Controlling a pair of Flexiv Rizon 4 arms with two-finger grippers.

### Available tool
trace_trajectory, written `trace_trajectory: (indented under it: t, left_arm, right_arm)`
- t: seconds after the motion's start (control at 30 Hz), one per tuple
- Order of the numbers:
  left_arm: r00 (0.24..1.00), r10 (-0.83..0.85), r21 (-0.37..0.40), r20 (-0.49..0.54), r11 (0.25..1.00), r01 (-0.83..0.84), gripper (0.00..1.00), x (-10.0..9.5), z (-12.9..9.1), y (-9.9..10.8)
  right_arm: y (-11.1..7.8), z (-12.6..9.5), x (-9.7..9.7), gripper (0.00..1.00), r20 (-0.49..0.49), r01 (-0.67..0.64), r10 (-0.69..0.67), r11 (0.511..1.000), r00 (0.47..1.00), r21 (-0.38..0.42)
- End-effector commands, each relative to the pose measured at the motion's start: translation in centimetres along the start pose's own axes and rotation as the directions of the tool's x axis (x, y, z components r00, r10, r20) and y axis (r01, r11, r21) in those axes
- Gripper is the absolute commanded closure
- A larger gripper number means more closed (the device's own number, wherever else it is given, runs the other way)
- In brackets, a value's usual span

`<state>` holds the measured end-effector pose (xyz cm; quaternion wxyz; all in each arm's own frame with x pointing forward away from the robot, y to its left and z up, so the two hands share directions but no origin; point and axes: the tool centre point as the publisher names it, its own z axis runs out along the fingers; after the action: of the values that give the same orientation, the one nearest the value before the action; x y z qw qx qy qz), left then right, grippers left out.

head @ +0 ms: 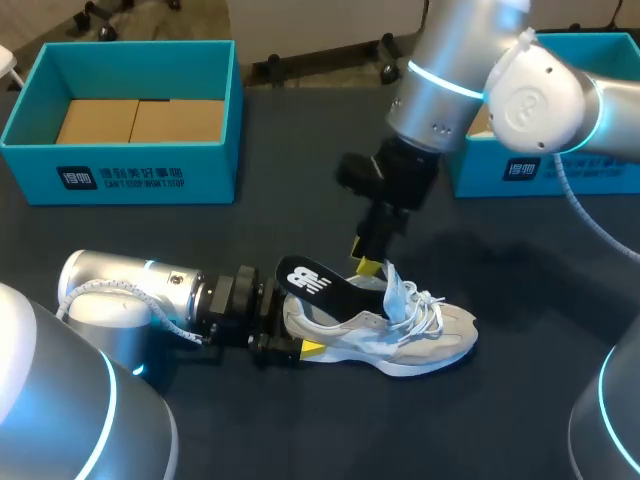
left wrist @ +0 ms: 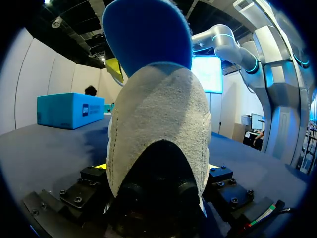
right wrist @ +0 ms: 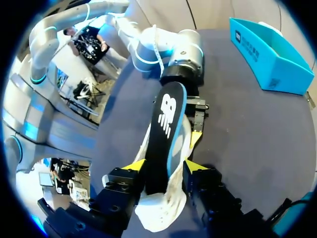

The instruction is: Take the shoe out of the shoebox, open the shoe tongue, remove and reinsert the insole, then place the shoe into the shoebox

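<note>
Grey shoe (head: 420, 340) heel in level left hand (head: 295, 328); insole (head: 318, 285) by open, down-pointing right hand (right wrist: 164, 167).

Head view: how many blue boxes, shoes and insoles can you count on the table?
blue box: 2
shoe: 1
insole: 1
total: 4
</note>
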<state>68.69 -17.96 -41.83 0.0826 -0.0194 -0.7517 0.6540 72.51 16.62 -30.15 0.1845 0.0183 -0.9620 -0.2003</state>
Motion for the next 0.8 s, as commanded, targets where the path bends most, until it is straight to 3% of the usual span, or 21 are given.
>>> trace_trajectory:
  t: [0.03,0.13,0.27,0.3,0.33,0.37,0.8]
  left_arm:
    - [1.0,0.0,0.0,0.001,1.0,0.0,1.0,-0.2,0.1,0.3]
    - [1.0,0.0,0.0,0.001,1.0,0.0,1.0,-0.2,0.1,0.3]
    - [1.0,0.0,0.0,0.001,1.0,0.0,1.0,-0.2,0.1,0.3]
    - [1.0,0.0,0.0,0.001,1.0,0.0,1.0,-0.2,0.1,0.3]
    - [1.0,0.0,0.0,0.001,1.0,0.0,1.0,-0.2,0.1,0.3]
    - [1.0,0.0,0.0,0.001,1.0,0.0,1.0,-0.2,0.1,0.3]
    - [1.0,0.0,0.0,0.001,1.0,0.0,1.0,-0.2,0.1,0.3]
  right_arm:
    - [0.9,1.0,-2.0,0.61,-0.079,-0.001,0.001,1.0,0.997,0.007]
    - [1.1,1.2,-2.1,0.64,-0.098,0.004,-0.004,1.0,0.995,0.003]
    - [1.3,1.8,-1.9,0.77,-0.117,0.001,-0.001,1.0,0.993,0.0]
    - [1.3,1.9,-1.8,0.83,-0.118,0.001,-0.001,1.0,0.993,-0.001]
    - [1.4,1.9,-1.6,0.97,-0.116,-0.005,0.005,1.0,0.993,0.0]
    - [1.4,1.9,-1.5,1.0,-0.115,-0.006,0.006,1.0,0.993,0.0]
    - [3.2,0.9,1.6,1.0,-0.045,-0.019,0.02,1.0,0.999,0.011]
